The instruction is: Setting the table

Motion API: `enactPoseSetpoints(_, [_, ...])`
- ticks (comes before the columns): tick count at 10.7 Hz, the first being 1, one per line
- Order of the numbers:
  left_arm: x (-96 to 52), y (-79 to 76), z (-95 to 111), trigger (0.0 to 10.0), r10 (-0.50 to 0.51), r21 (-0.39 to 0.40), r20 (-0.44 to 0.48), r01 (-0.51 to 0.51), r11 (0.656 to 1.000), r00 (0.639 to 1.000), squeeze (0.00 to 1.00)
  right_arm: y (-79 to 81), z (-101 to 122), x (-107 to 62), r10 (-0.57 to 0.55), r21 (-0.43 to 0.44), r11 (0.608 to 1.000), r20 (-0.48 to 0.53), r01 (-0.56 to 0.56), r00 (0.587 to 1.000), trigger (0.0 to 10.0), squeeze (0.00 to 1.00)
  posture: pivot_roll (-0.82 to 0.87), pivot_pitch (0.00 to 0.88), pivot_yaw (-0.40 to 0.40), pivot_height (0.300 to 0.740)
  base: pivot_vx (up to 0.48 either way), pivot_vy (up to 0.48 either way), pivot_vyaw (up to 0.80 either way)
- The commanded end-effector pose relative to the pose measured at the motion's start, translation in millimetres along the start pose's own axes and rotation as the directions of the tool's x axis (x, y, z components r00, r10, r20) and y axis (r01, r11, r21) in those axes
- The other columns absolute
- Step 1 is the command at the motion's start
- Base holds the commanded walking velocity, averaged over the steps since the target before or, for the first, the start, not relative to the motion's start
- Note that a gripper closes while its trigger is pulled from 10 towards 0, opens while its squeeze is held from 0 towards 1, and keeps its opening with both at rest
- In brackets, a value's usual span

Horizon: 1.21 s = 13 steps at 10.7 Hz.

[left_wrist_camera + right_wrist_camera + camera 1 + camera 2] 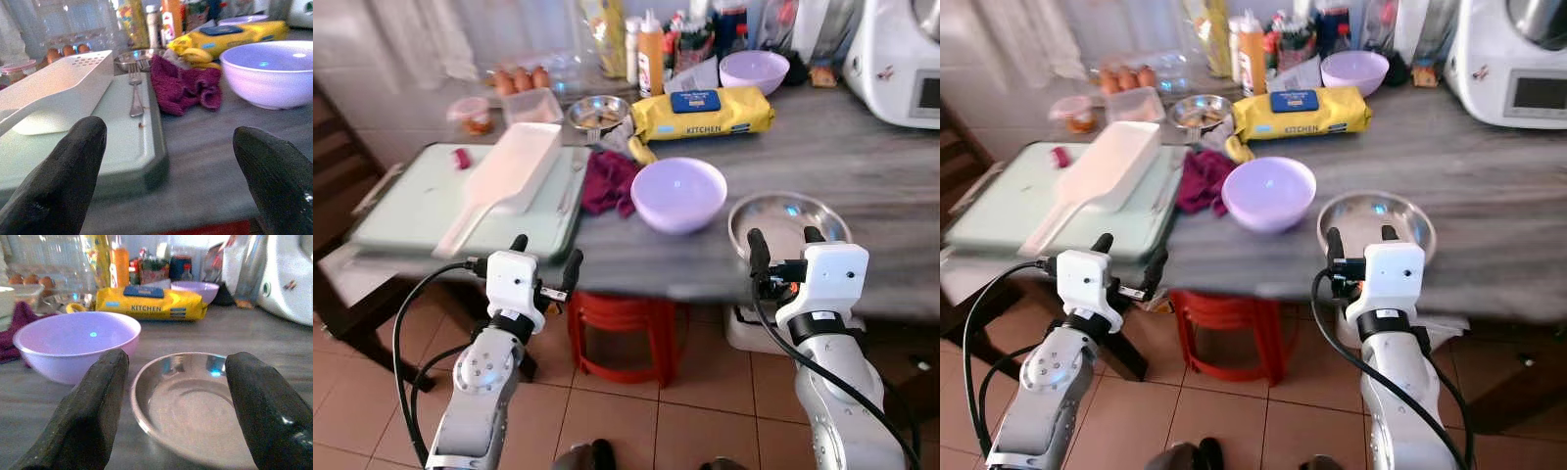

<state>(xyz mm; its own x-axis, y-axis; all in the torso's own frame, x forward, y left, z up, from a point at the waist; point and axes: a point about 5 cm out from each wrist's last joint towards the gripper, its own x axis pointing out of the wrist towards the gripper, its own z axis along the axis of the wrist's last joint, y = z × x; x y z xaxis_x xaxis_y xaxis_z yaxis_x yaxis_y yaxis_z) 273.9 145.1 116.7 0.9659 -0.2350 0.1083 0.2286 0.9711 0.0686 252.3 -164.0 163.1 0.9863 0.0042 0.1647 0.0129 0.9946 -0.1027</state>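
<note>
**Both pincers spread wide at the near edge of the counter**

Both pincers are raised at the near edge of the grey counter (862,157). From the left eye view, the left gripper (546,257) has its black fingers spread wide just short of the near right corner of the pale green tray (411,211), holding nothing. The right gripper (786,250) is also wide and empty, its fingers at the near rim of the steel plate (790,217).

Right eye view: a lavender bowl (1268,192) sits on the counter just left of the steel plate, with a maroon cloth (1200,180) between it and the tray. A white scoop-shaped container (1107,168) lies across the tray. Farther back lie a yellow pack of kitchen wipes (1298,112), a small steel bowl (1197,111) and a second lavender bowl (1353,70); a white appliance (1513,59) stands at the far right. A red stool (1229,328) stands under the counter.

Left wrist view: between the two spread fingers (58,181) lies the tray's corner — on the tray a fork (135,90) rests beside the white container.

Right wrist view: the steel plate lies between the open fingers (88,416), close ahead, the lavender bowl beside it.
</note>
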Motion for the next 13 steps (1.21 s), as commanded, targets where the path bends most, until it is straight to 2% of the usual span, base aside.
enactPoseSetpoints(1, [0.1, 1.6, -0.2, 10.0, 0.007, 0.014, -0.010, -0.006, 1.000, 1.000, 0.00, 0.2, -0.7, -0.7, -0.007, 0.005, 1.000, 0.002, 0.007, 1.000, 10.0, 0.00, -0.10, 0.094, 0.116, 0.740, -0.341, 0.000, 0.00])
enactPoseSetpoints(11, [2.1, 2.2, -1.2, 10.0, -0.016, 0.022, -0.022, 0.017, 1.000, 1.000, 0.00, 2.9, -3.8, 4.1, -0.005, 0.015, 1.000, 0.004, 0.005, 1.000, 10.0, 0.00, -0.09, 0.084, 0.119, 0.740, -0.349, 0.000, 0.00])
enactPoseSetpoints(13, [2.2, 1.0, 0.6, 10.0, -0.035, 0.015, 0.005, 0.035, 0.999, 0.999, 0.00, 2.6, -4.1, 5.5, -0.005, 0.014, 1.000, 0.006, 0.005, 1.000, 10.0, 0.00, -0.09, 0.082, 0.119, 0.740, 0.000, 0.000, 0.00])
